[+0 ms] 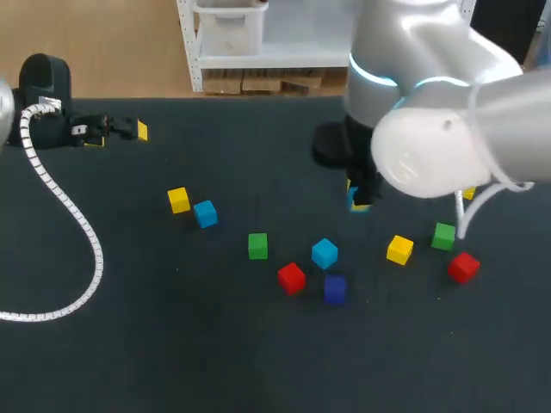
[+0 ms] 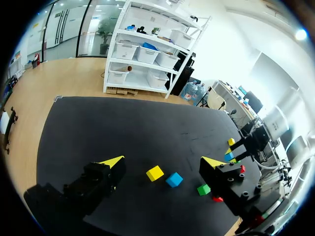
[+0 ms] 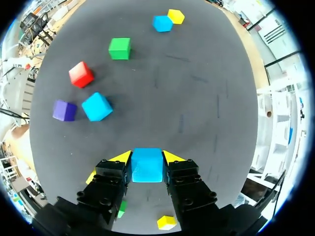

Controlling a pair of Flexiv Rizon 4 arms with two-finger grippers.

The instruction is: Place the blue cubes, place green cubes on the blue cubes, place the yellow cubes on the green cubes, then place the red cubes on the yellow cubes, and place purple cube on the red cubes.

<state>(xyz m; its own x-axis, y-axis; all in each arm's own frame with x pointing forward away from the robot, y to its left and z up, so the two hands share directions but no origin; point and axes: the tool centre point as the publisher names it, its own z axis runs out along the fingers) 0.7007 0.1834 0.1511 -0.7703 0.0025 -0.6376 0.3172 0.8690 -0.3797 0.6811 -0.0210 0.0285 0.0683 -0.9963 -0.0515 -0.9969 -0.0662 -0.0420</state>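
- A held blue cube (image 3: 147,167) is pinched from two sides between the yellow-tipped fingers of the right gripper (image 3: 147,156), over the dark table (image 3: 206,98). It does not touch the table.
- The left gripper (image 2: 163,162) is kept near the table's far left corner, its jaws spread wide with nothing between them.
- A middle blue cube (image 1: 325,253) is seen near the table's centre, with a red cube (image 1: 291,278) and the purple cube (image 1: 335,289) just beside it and a green cube (image 1: 257,246) to its left.
- A left blue cube (image 1: 205,213) is placed just beside a yellow cube (image 1: 178,200).
- A second yellow cube (image 1: 399,249), a second green cube (image 1: 443,236) and a second red cube (image 1: 463,267) are grouped under the right arm.
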